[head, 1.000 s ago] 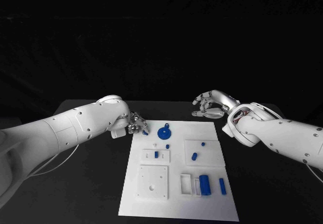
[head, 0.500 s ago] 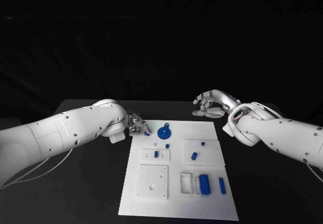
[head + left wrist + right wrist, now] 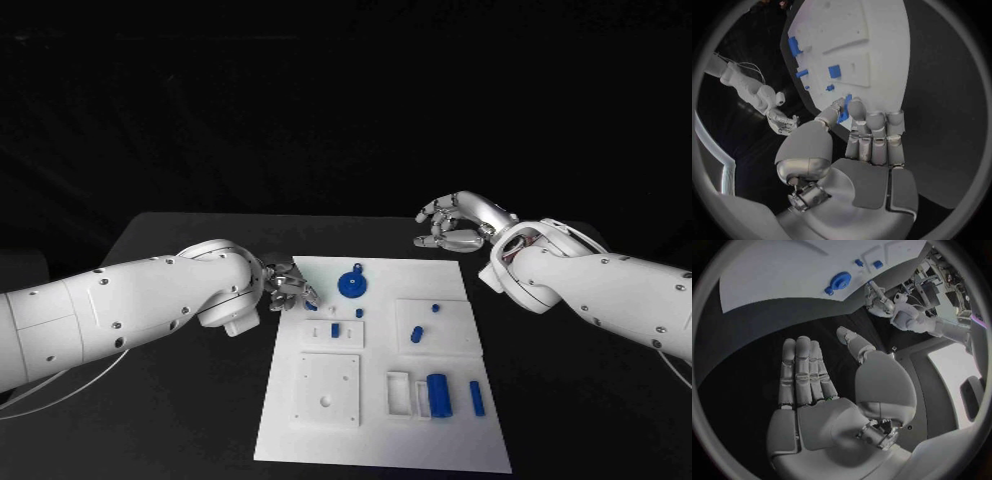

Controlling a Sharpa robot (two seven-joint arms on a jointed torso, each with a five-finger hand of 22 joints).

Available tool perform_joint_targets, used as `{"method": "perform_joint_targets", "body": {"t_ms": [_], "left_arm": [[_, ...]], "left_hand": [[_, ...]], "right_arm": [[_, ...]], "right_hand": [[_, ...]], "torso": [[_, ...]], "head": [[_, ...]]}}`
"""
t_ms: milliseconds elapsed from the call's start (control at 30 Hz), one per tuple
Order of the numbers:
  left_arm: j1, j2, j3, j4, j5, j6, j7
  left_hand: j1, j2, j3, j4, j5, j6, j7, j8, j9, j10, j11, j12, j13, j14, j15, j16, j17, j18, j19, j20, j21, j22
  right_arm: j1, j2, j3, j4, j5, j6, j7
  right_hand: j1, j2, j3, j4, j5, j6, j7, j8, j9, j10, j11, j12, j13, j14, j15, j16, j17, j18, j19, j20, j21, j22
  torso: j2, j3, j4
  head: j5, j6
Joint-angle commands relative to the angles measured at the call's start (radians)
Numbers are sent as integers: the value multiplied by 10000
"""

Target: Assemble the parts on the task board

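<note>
Head view, task board, blue parts

one task board; two hands; about nine blue parts, some too small to tell.

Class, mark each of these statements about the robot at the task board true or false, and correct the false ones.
1. The left hand pinches a small blue part. True.
2. The right hand holds the blue disc. False: it holds nothing, its fingers apart, off the task board.
3. The blue disc lies near the board's far edge. True.
4. The left hand is at the board's right edge. False: it is at the left edge.
5. Both hands touch each other. False: they are well apart.
</note>
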Motion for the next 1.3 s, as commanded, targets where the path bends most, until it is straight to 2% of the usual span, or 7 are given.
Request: {"method": "perform_joint_targets", "body": {"t_ms": [33,133,200,233,300,567,1300], "left_arm": [[0,-217,-146,425,-469,-488,10],[-31,-294,-223,611,-712,-545,-19],[-120,-385,-254,832,-1095,-525,-84],[-148,-423,-274,928,-1147,-523,-108],[-177,-466,-289,1050,-1181,-565,-150],[-251,-544,-297,1319,-1463,-628,-184],[-396,-441,-299,1283,-1900,-700,-209]], "left_hand": [[-5,-77,19,26,70,526,-393,730,48,412,-361,127,127,409,-396,127,66,121,115,-1157,99,44],[-1,-76,24,27,88,535,-400,750,53,411,-370,156,158,414,-412,152,79,126,127,-1164,114,55],[-11,-68,35,28,377,554,-416,818,70,403,-400,249,259,433,-463,237,123,139,166,-1185,161,88],[-14,-91,56,13,857,577,-439,877,91,405,-413,320,328,444,-487,299,155,143,188,-1194,194,112],[-20,-95,57,2,986,585,-452,920,104,399,-422,365,376,448,-500,340,176,147,198,-1202,213,128],[-91,-87,33,25,1119,630,-493,1060,147,416,-462,521,510,492,-545,479,244,162,256,-1226,286,176],[-192,-64,27,109,1123,658,-537,1246,199,422,-503,697,645,518,-599,634,316,186,302,-1255,361,229]], "right_arm": [[-1,-14,3,8,43,-3,120],[-3,-12,3,2,43,-14,106],[-4,-9,3,-5,43,-8,90],[-4,-5,3,-5,43,-1,92],[-4,-6,3,0,43,4,89],[-4,-8,2,3,43,7,84],[-4,-26,2,36,43,6,86]], "right_hand": [[33,-46,-2,68,17,-47,52,35,9,-49,1,-25,-15,-3,88,-57,-15,73,-17,87,-69,2],[35,-44,-1,68,16,-49,52,35,9,-50,1,-23,-18,-3,88,-59,-15,74,-18,88,-70,3],[40,-43,-1,67,15,-49,53,35,10,-51,1,-21,-22,-2,88,-60,-15,76,-17,89,-70,4],[45,-45,-1,64,14,-48,52,37,10,-52,1,-19,-25,-1,87,-61,-15,78,-16,89,-70,6],[49,-47,-3,62,13,-48,52,38,11,-53,1,-17,-30,1,87,-61,-14,79,-14,90,-68,8],[61,-44,-3,58,15,-49,52,41,12,-55,1,-9,-41,5,85,-64,-13,85,-9,93,-65,15],[63,-37,-10,65,30,-52,54,46,14,-61,2,7,-67,10,84,-72,-11,91,-4,102,-64,27]], "torso": [[7,-4,6],[0,-4,9],[-4,-2,20],[-6,0,22],[-2,4,21],[17,9,-15],[16,5,-11]], "head": [[16,-13],[9,-11],[-2,26],[19,17],[37,6],[72,-46],[58,-90]]}}
